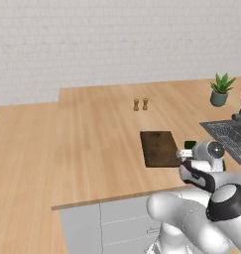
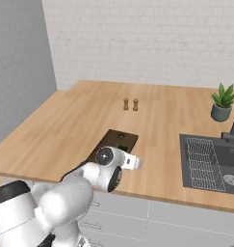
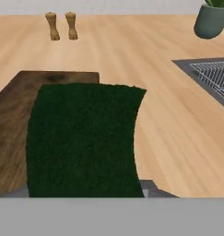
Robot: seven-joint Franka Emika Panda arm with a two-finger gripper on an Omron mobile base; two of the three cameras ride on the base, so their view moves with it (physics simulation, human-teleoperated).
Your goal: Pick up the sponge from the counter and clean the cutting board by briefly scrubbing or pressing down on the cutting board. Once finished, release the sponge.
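The dark-green sponge (image 3: 83,138) looms large in the hand view, sitting between the fingers of my gripper (image 1: 188,149), which is shut on it. It hangs over the right-hand part of the dark-brown cutting board (image 3: 12,120) and overlaps the light wood counter (image 3: 178,129) beside it. I cannot tell whether it touches the board. From the left base view the sponge (image 1: 190,144) is a small green block at the board's (image 1: 159,148) right edge, just ahead of the white hand. In the right base view the board (image 2: 116,141) lies partly behind my wrist.
Two small wooden shakers (image 1: 140,104) stand behind the board. A dark sink with a wire grid (image 2: 205,161) lies to the right, with a potted plant (image 2: 222,103) behind it. The counter's front edge (image 1: 117,198) runs just below the board.
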